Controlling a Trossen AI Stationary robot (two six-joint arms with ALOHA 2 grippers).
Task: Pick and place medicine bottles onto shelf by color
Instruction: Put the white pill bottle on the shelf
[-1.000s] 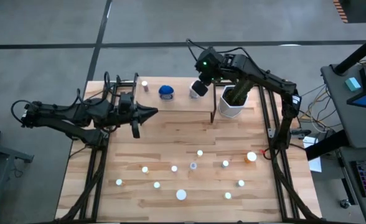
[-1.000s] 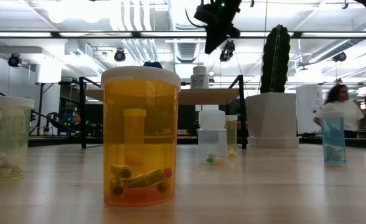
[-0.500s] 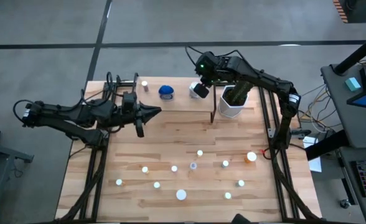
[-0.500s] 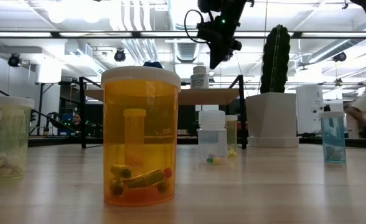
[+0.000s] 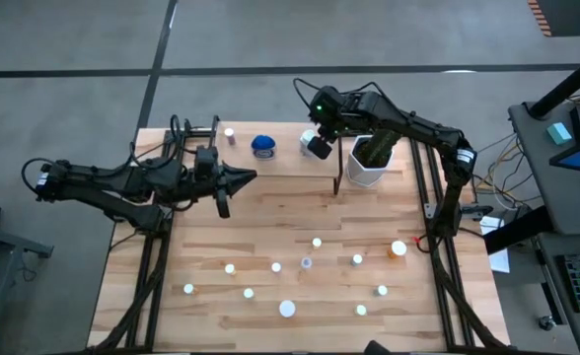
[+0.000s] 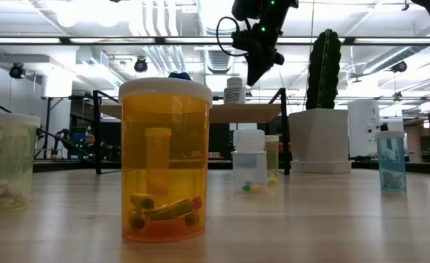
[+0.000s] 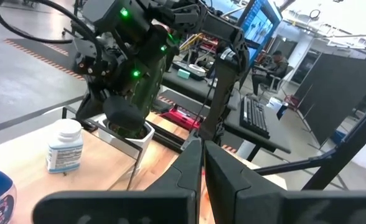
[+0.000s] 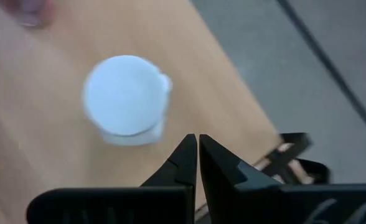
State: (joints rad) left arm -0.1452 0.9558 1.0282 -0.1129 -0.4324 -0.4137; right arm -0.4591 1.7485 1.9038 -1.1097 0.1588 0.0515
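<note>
Three medicine bottles stand on the shelf (image 5: 290, 163) at the table's far edge: a small one (image 5: 229, 134), a blue one (image 5: 262, 146) and a white-capped white one (image 5: 315, 145). My right gripper (image 5: 324, 128) hangs shut just above the shelf beside the white bottle (image 8: 126, 102), touching nothing. In the low view it (image 6: 252, 79) is close over that bottle (image 6: 235, 90). My left gripper (image 5: 252, 177) is shut and held level over the table's left part, pointing right. Several white-capped bottles stand on the near half of the table, among them an orange one (image 5: 398, 248).
A white pot with a cactus (image 5: 370, 163) stands right of the shelf, close under the right arm. In the low view, a large orange bottle (image 6: 165, 161), a pale green one (image 6: 10, 161), a clear one (image 6: 249, 161) and a teal one (image 6: 392, 161) stand near the camera.
My right gripper has sunk a little toward the shelf beside the white bottle, which has stayed where it stood. My left gripper has shifted slightly toward the table's right. A person behind the table has left the low view.
</note>
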